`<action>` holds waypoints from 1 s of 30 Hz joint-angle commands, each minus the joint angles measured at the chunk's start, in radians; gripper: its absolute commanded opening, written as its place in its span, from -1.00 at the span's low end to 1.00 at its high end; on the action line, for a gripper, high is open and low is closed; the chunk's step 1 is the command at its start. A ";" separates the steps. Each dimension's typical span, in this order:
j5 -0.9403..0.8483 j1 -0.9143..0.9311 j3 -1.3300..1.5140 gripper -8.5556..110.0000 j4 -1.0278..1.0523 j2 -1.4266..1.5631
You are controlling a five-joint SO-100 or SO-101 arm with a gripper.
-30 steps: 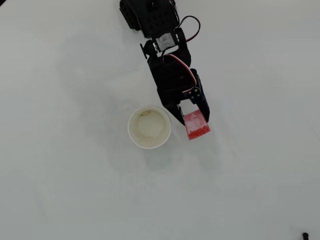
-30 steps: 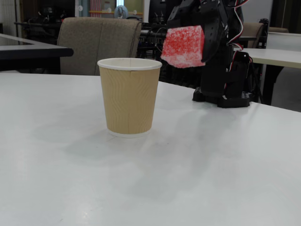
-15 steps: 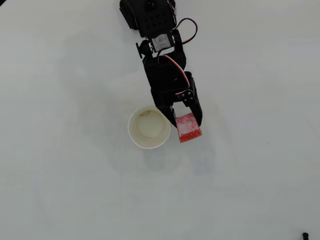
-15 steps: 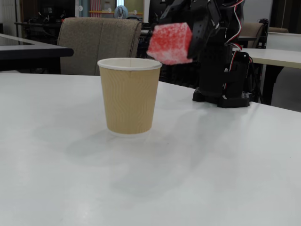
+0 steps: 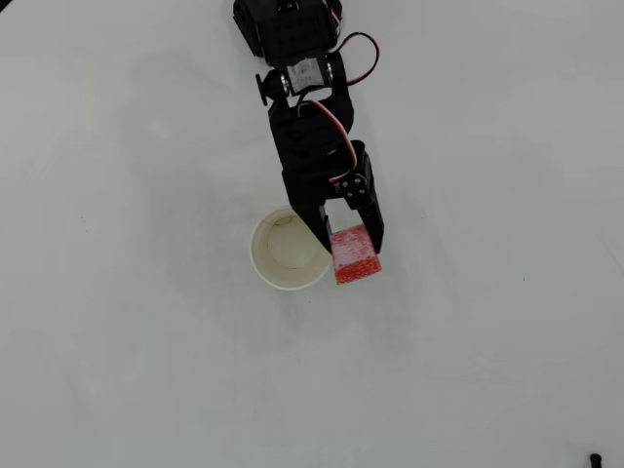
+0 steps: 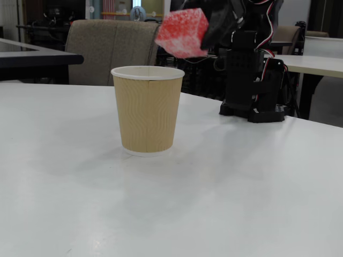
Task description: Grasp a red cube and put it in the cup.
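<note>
The red cube [image 5: 355,255], red-pink with whitish speckles, hangs in the air with my gripper [image 5: 345,244] shut on it. From the overhead view it sits just right of the cup's rim, touching its outline. In the fixed view the red cube [image 6: 181,32] floats above and slightly right of the cup's mouth, held by the gripper [image 6: 206,27]. The cup [image 5: 288,251] shows as a white ring with a cream inside. Seen from the side, the cup [image 6: 147,110] is tan with a white rim and stands upright on the table.
The arm's black base [image 6: 254,85] stands behind the cup on the white table [image 6: 171,203]. A padded chair [image 6: 112,51] and other tables lie beyond the far edge. A small dark object [image 5: 595,457] lies at the bottom right of the overhead view.
The gripper has carried the red cube leftward and higher, from well right of the cup to just over its right rim. The cup has stayed put.
</note>
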 commanded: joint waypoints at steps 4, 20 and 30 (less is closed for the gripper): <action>-0.011 0.021 -0.005 -0.71 -0.021 0.066; -0.021 0.132 0.037 -0.72 -0.029 0.061; -0.023 0.189 0.057 -0.72 -0.026 0.055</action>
